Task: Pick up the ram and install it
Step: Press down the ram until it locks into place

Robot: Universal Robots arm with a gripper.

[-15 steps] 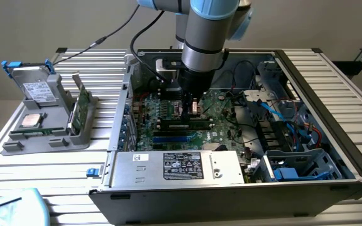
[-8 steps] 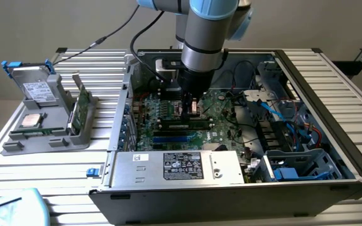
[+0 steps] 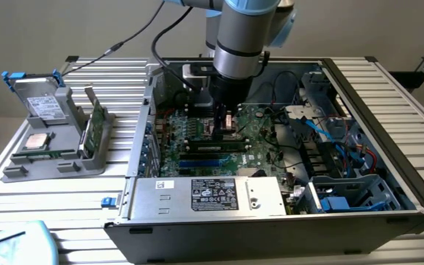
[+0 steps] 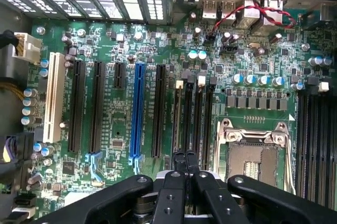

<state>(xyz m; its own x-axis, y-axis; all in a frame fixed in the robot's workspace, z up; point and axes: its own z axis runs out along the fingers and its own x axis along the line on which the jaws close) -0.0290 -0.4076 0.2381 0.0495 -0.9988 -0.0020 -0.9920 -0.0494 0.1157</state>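
Evidently the gripper (image 3: 225,128) is shut, its fingers (image 4: 179,163) pressed together with nothing between them. It hangs vertically inside the open computer case (image 3: 374,99), over the motherboard (image 3: 190,130). The ram (image 3: 213,147) stands on edge in a slot just at 6 o'clock of the fingertips in the exterior view. It is aligned along the slot, as seating requires, though contact with the gripper cannot be judged. The shut fingers plausibly serve as a pressing tip. At 9 o'clock, well apart, a grey holder (image 3: 57,149) keeps a broader green card (image 3: 94,124) upright for easy grasping.
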